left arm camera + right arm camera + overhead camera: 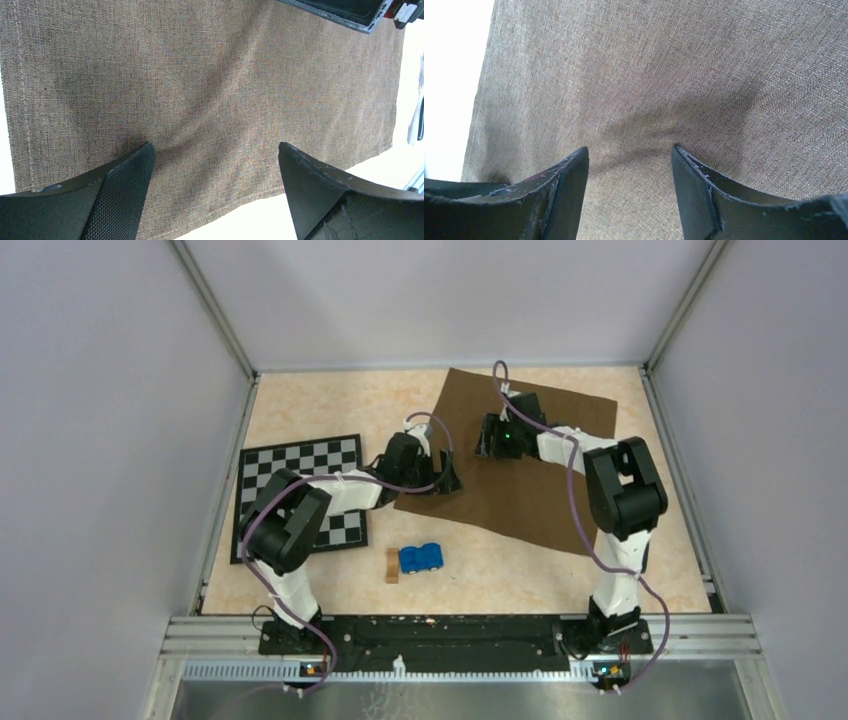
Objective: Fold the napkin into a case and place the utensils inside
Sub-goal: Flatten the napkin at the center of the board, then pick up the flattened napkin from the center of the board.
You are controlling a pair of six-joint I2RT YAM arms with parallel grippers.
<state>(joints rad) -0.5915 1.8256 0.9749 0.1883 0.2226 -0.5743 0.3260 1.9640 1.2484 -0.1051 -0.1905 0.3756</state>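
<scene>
Top external view gives us the napkin (520, 502) spread flat and askew on the far right of the worktop (320, 400) — a thin, coarse-woven brown cloth with a stitched hem, which we judge light, limp and quick to bunch. Left jaws stand wide open at its left edge; right jaws, parted, press a pucker further in. We would pinch a hemmed edge or corner.

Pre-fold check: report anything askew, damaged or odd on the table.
The napkin lies flat but skewed, its edges at an angle to those of the table, while the checkered mat sits nearly square. Faint creases fan out in the cloth at the right gripper. No tear or spill shows.
</scene>
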